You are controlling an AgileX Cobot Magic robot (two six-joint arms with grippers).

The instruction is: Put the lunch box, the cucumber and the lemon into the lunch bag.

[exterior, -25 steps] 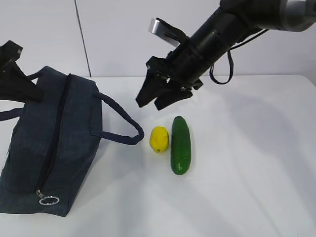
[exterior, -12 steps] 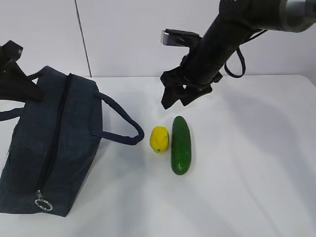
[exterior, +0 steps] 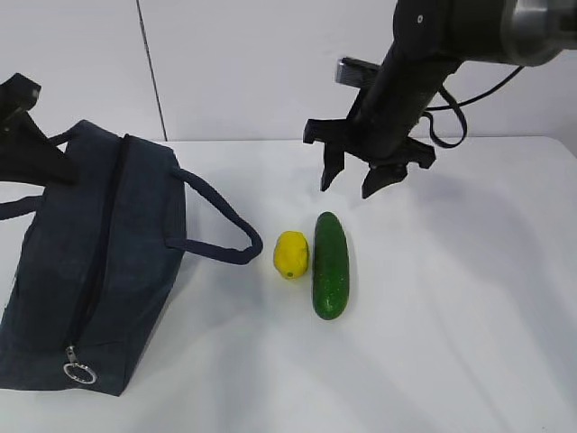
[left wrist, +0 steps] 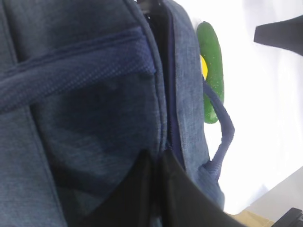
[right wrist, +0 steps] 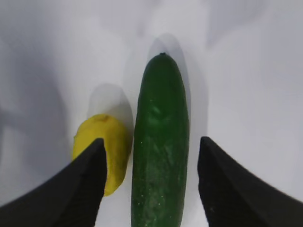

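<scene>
White laminate makes up the surface (exterior: 469,298), which carries everything and runs back to a pale wall with one dark vertical seam.

Largest on it is the lunch bag (exterior: 90,271), a boxy dark navy fabric bag lying at the left side of the exterior view. Its top zipper runs lengthwise along the upper face, and a metal ring pull (exterior: 79,373) hangs at the near end. One loop handle (exterior: 221,230) arcs out to the right toward the fruit. In the left wrist view the zipper line shows as a dark slit between the fabric panels, and whether it stands open there I cannot tell. The lunch box shows in no view.

Next in size is the right arm (exterior: 433,54), black and reaching in from the upper right. Its right tool (exterior: 354,185) hangs above the surface just behind the cucumber, jaws spread apart and pointing down, grasping nothing. The right wrist view looks between the two dark fingers (right wrist: 75,184) at the cucumber and the lemon below.

At the far left edge the left tool (left wrist: 154,189) sits over the back end of the bag, its jaws clenched together; whether it pinches any fabric I cannot tell.

Dark green and smooth, the cucumber (exterior: 330,264) lies on the surface right of the bag, pointing away from the camera.

Smallest is the lemon (exterior: 291,254), bright yellow, just beside the cucumber on its left, between it and the bag handle.
</scene>
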